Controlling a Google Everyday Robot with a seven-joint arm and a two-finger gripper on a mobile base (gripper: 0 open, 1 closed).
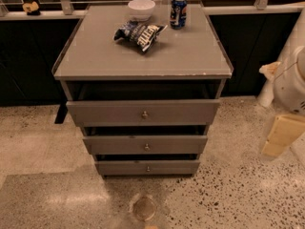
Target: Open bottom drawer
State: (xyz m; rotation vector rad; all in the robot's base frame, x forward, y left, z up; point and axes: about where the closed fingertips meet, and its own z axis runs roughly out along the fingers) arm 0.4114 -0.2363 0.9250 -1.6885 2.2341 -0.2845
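Down at the foot of the grey cabinet [143, 56], the bottom drawer [147, 167] sits just above the speckled floor [238, 194]. It is the lowest of three grey fronts. Its small round metal knob [148, 169] is at the middle of the flat front, and a thin dark gap runs along its upper edge. From this angle I cannot tell how far out it stands, and none of its interior shows.

Above it is the middle drawer [145, 145], also with a dark strip over it. Above that is the top drawer [143, 112], the widest front, with a deep dark opening between it and the cabinet's surface.

The gripper [280, 136] is at the right edge of the scene, a cream-coloured block hanging below the robot's white arm [294, 82]. It is well apart from the cabinet, higher than the cabinet's surface, and touches nothing. It is spread fully open.

On the surface, toward the far edge, a white bowl [141, 8] stands left of a blue can [178, 12], which is upright. A crumpled dark snack bag [139, 34] lies just nearer than the bowl.

A small tan object [31, 7] rests on the far ledge at the left. On the floor, near and in front of the drawers, there is a pale round shape [144, 208] that I cannot identify.
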